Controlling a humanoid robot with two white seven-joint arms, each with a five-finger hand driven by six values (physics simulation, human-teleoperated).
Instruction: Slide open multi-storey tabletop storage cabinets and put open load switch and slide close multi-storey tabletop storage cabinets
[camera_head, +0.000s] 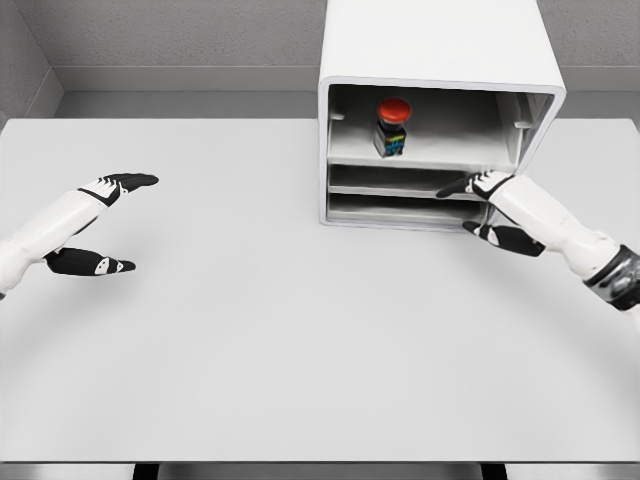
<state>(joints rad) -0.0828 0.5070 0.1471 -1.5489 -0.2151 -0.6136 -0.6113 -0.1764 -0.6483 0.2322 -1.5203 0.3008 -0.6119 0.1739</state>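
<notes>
A white multi-storey storage cabinet (440, 60) stands at the back right of the table (250, 330). Its top compartment is open at the front, and the load switch (391, 126), with a red round button on a black body, stands upright inside on the upper tray. Two lower drawers (390, 195) sit below it. My right hand (485, 208) is at the cabinet's lower right front, fingers spread; the upper fingertips (462, 186) are at the front edge of the upper drawer and the thumb hangs lower. My left hand (110, 225) hovers open over the table's left side, holding nothing.
A grey wall runs behind the table, with its far edge just behind the cabinet. The near table edge lies along the bottom of the view. The wide white tabletop stretches between the two hands.
</notes>
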